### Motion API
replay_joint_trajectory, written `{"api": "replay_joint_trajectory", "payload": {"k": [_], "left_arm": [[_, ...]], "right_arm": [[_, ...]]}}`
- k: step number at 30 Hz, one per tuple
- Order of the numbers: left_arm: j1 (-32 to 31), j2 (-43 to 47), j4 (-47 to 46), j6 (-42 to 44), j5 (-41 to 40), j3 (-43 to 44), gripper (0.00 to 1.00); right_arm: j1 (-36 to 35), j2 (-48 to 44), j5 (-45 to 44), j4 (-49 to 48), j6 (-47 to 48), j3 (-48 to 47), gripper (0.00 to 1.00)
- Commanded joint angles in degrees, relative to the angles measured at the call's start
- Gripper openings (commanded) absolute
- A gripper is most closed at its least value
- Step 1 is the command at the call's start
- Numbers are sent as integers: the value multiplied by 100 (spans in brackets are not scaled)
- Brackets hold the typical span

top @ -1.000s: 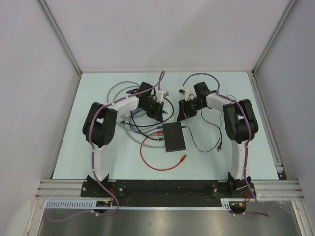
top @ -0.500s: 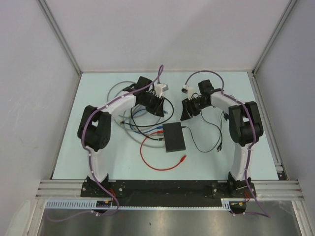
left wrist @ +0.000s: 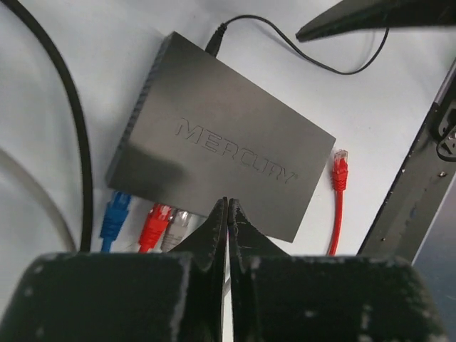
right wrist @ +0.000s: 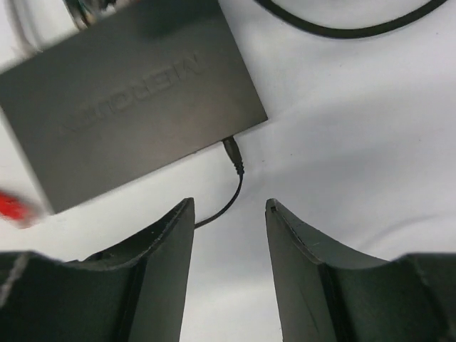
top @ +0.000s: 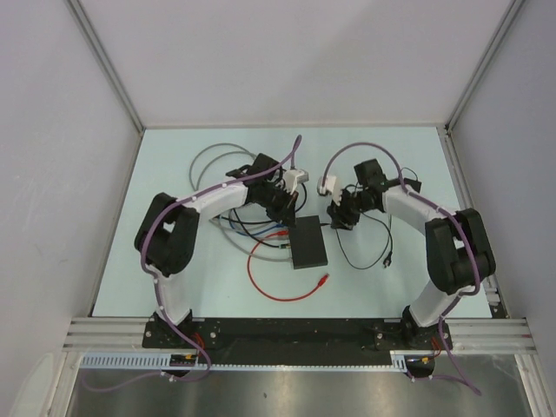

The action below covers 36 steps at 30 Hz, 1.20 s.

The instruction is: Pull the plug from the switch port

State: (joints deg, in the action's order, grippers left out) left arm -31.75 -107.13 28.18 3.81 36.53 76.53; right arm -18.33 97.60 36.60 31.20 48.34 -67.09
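Left wrist: left gripper (left wrist: 227,208) closed over switch (left wrist: 214,146) edge

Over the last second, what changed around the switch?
Both arms closed in on the switch. The left arm swung right and nearer, jaws now shut on nothing over the port edge by the plugs. The right arm came nearer, jaws open. Nothing grabbed. Switch, plugs and loose red cable have not moved.
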Motion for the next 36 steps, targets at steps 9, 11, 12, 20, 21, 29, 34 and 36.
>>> {"api": "replay_joint_trajectory", "payload": {"k": [9, 11, 12, 20, 21, 29, 34, 36], "left_arm": [[46, -932, -191, -496, 240, 415, 0], [46, -1090, -147, -461, 126, 441, 0], [55, -1160, -120, -434, 135, 485, 0], [72, -1416, 12, -399, -120, 626, 0], [72, -1416, 12, -399, -120, 626, 0], [81, -1398, 29, -399, -155, 600, 0], [81, -1433, 29, -399, -182, 582, 0], [81, -1442, 29, -399, -182, 591, 0]], "right_arm": [[-329, -954, -865, -3481, 1134, 2077, 49], [-408, -875, -891, -3507, 1108, 2077, 49], [-452, -831, -917, -3524, 1090, 2077, 49], [-734, -708, -830, -3288, 1292, 2068, 44], [-751, -699, -812, -3209, 1284, 2077, 43], [-672, -778, -426, -2068, 1388, 1884, 43], [-690, -392, -513, -2039, 1389, 1752, 41], [-699, -260, -601, -2179, 1328, 1708, 41]]}}
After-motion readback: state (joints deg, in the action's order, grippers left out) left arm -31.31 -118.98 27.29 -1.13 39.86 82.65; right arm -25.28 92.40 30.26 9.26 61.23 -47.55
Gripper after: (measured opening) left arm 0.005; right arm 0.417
